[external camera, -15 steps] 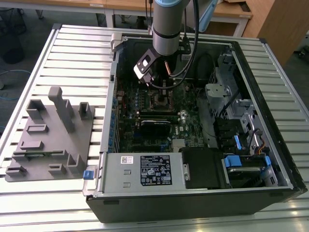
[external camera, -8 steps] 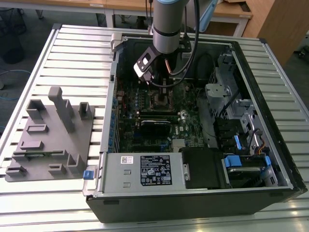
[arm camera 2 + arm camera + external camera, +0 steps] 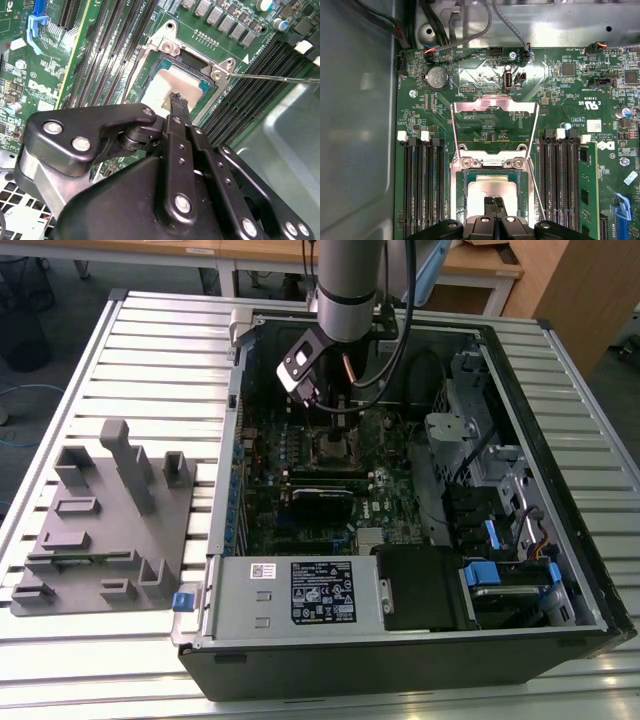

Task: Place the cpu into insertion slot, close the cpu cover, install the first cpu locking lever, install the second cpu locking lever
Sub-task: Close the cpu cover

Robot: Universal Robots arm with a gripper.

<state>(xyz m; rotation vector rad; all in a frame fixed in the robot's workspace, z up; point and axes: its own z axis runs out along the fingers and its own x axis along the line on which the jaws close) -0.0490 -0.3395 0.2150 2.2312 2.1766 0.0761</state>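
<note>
- We are seeing the gripper clenched: in the first wrist view its two black fingers are pressing flat against each other with no gap, and nothing is sitting between them.
- In the second wrist view the gripper is pointing its tip down at the cpu. We cannot tell whether the tip is touching the metal face or hanging just above it.
- The cpu is lying flat inside the insertion slot, with its pale silver face turned upward.
- The cpu cover is standing swung open on its hinge at the far edge of the slot. Green board is showing through its large window.
- A thin wire locking lever is running along one side of the slot. In the second wrist view the locking lever is jutting away from the corner of the slot, unlatched.
- Rows of black memory slots are flanking the insertion slot on both sides, and a round coin battery is sitting beyond the open cover.
- In the exterior view the arm is reaching down from above into the open computer case, with the gripper directly over the board.
- The grey power supply is occupying the near edge of the case.
- A grey fixture tray is lying on the slatted table, on the exterior view's left.
</note>
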